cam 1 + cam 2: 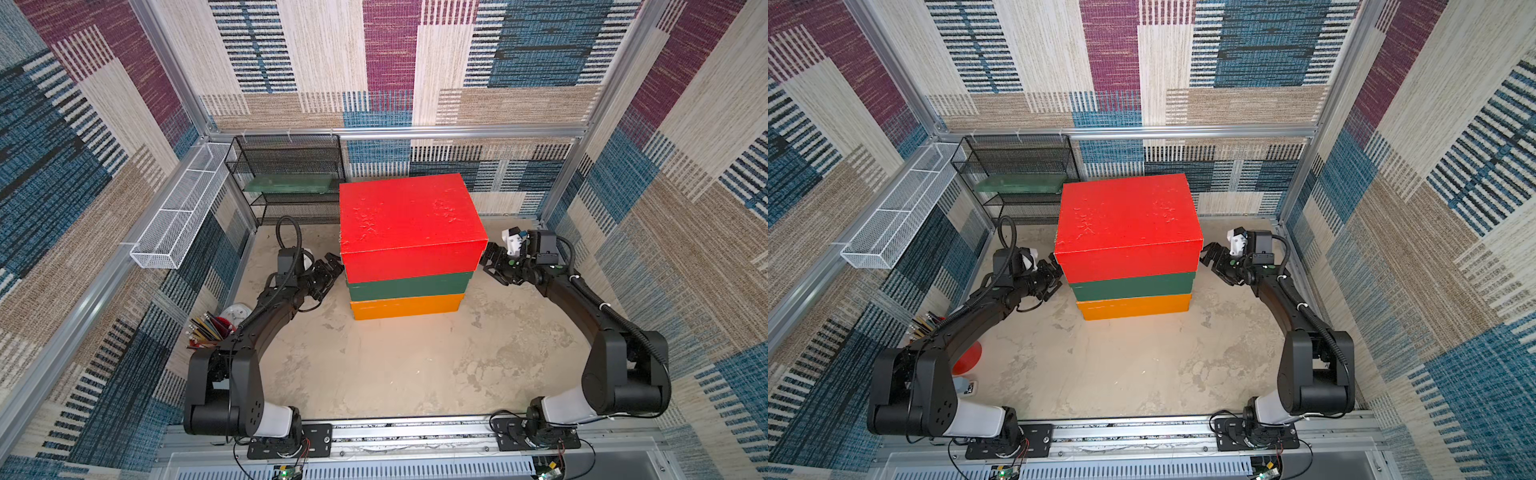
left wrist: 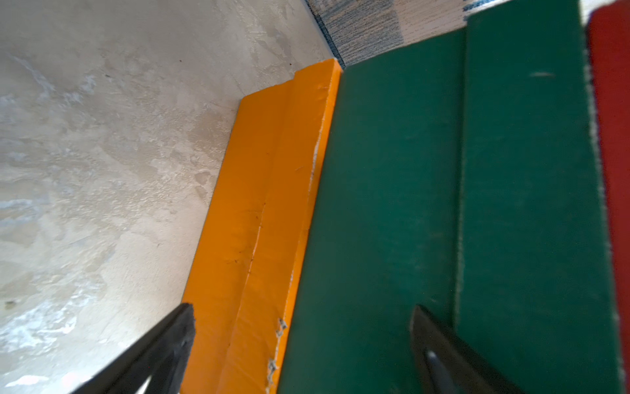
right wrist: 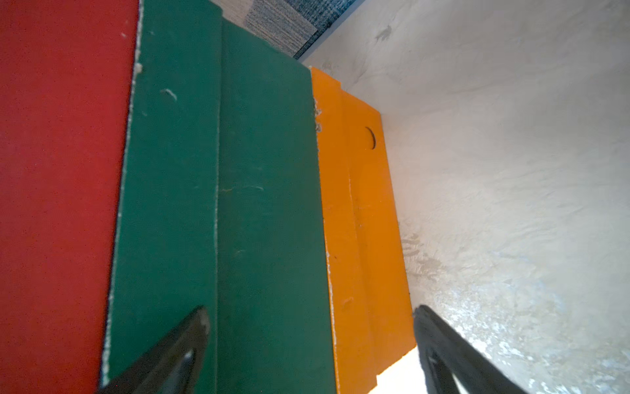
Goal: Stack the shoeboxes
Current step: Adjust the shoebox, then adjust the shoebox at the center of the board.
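Holding a flat green board (image 1: 291, 183) on one shelf, the black mesh rack (image 1: 286, 162) stood at the back left, beside a divided white wire basket (image 1: 183, 203) on the wall. A red cup (image 1: 224, 324) by the left arm held coloured pencils (image 1: 203, 328).

Mid-table (image 1: 395, 374), the lidded shoeboxes sat stacked: orange shoebox (image 1: 405, 307) lowest, green shoebox (image 1: 409, 286) on it, red shoebox (image 1: 407, 216) on top. Their long axes ran side to side, with the short ends facing the arms. The left gripper (image 1: 332, 276) and right gripper (image 1: 488, 262) sat just beside those ends, jaws spread wide, gripping nothing.
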`<action>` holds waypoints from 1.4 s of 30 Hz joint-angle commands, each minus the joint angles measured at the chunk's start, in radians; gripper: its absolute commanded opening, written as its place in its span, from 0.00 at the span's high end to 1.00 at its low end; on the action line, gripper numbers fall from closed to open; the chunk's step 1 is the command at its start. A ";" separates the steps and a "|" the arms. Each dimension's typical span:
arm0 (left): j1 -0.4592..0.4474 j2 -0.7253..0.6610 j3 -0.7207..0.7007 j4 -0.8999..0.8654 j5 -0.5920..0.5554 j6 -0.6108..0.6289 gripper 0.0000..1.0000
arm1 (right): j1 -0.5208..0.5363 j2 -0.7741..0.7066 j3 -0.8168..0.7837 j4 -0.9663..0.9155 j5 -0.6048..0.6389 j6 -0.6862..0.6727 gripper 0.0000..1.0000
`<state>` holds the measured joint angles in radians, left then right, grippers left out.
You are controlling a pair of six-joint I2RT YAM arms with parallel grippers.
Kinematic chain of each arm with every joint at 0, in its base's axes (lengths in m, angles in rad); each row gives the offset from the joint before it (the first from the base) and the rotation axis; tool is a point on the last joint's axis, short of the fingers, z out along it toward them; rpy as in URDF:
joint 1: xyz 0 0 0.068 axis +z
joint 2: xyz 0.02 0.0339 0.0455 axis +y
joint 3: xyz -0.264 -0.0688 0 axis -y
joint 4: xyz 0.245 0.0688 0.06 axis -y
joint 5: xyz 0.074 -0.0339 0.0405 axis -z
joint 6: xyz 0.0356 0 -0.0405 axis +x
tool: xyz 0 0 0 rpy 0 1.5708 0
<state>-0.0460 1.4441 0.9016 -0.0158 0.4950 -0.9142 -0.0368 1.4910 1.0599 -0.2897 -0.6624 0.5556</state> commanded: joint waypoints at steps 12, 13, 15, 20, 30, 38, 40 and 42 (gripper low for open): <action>0.077 0.044 -0.025 0.050 0.040 0.000 0.00 | -0.043 0.061 -0.018 0.022 0.004 -0.024 0.05; 0.077 0.067 -0.038 0.075 0.048 -0.009 0.00 | -0.045 0.074 -0.027 0.035 -0.003 -0.019 0.05; 0.077 0.109 -0.051 0.120 0.068 -0.030 0.00 | -0.046 0.093 -0.044 0.051 -0.010 -0.014 0.05; 0.076 0.184 -0.074 0.189 0.076 -0.059 0.00 | -0.046 0.132 -0.085 0.074 0.005 -0.026 0.05; 0.038 0.278 -0.143 0.316 0.076 -0.103 0.00 | 0.035 0.248 -0.138 0.183 0.002 0.009 0.05; 0.017 0.339 -0.125 0.335 0.113 -0.103 0.00 | 0.052 0.282 -0.130 0.191 0.013 0.012 0.05; 0.008 0.349 -0.123 0.335 0.112 -0.101 0.00 | 0.059 0.282 -0.136 0.196 0.015 0.015 0.05; 0.002 0.357 -0.125 0.336 0.113 -0.098 0.00 | 0.064 0.279 -0.141 0.199 0.015 0.020 0.05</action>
<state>-0.0311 1.7840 0.7818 0.3870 0.6060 -1.0229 0.0177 1.7679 0.9249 -0.1108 -0.6430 0.5724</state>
